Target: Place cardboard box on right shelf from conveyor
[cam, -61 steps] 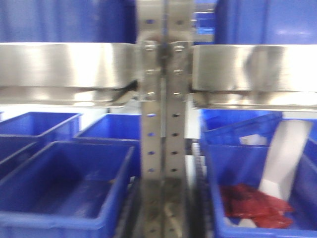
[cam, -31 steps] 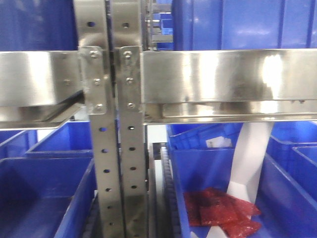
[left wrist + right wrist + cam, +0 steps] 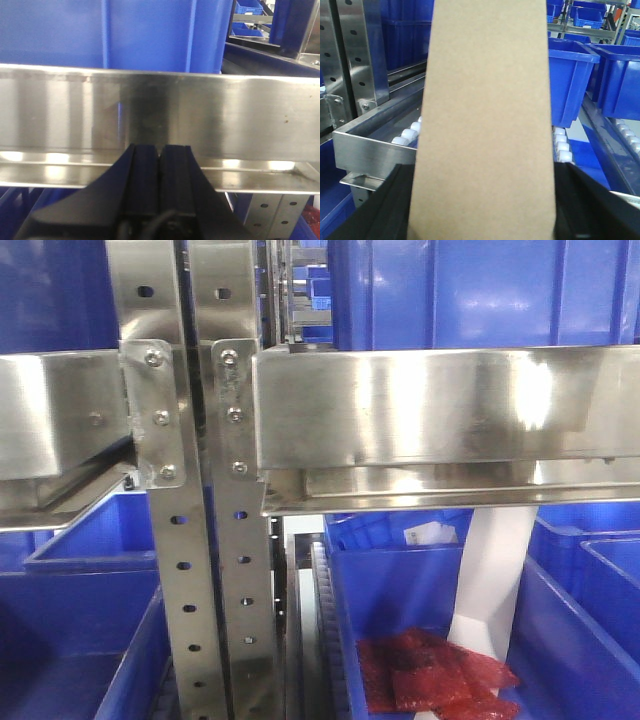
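The cardboard box [image 3: 485, 125] stands upright in the right hand [image 3: 482, 225], whose dark fingers [image 3: 592, 210] are closed against its two long sides. It fills the middle of the right wrist view and hides much of the rack behind. Past it lie a steel frame edge [image 3: 370, 150] and white rollers [image 3: 407, 134], with a roller-side bin [image 3: 572, 80] just to its right.

In the front view the right shelf [image 3: 450, 410] shows its broad shiny beam, an upper bin [image 3: 480, 290] resting above it. Two perforated uprights [image 3: 240, 570] stand side by side at its left end. Below it, a lower bin [image 3: 400, 590] holds red packets [image 3: 435, 680], too bunched to count, and one white strip [image 3: 490, 580] leaning inside.

The left hand [image 3: 160, 185] is closed, pads touching, holding nothing, close before a steel beam [image 3: 160, 110]
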{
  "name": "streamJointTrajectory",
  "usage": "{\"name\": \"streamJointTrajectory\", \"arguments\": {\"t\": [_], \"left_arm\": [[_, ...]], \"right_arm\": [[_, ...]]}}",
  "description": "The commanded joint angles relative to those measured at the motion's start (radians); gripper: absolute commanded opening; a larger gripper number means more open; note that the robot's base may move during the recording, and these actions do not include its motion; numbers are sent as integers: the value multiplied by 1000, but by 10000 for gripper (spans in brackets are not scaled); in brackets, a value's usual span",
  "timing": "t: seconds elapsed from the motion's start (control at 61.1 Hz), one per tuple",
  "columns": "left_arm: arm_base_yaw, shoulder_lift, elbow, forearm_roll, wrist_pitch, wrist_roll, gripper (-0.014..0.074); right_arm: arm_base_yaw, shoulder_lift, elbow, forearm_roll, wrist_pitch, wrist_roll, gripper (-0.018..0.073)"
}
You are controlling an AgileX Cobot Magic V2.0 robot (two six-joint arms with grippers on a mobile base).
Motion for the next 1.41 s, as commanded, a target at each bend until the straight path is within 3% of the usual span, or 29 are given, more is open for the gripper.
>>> {"name": "streamJointTrajectory", "arguments": {"t": [0.0,0.999,1.391], "left_arm": [[4,-13,10,-6,-86,0,-116],[4,-13,10,-6,-86,0,-116],[4,-13,10,-6,-86,0,-116]], "right_arm": [[-7,17,-25,-4,-103,-6,193],[-7,17,-25,-3,-107,-6,193],[-7,63,-26,67,-138,-6,193]]}}
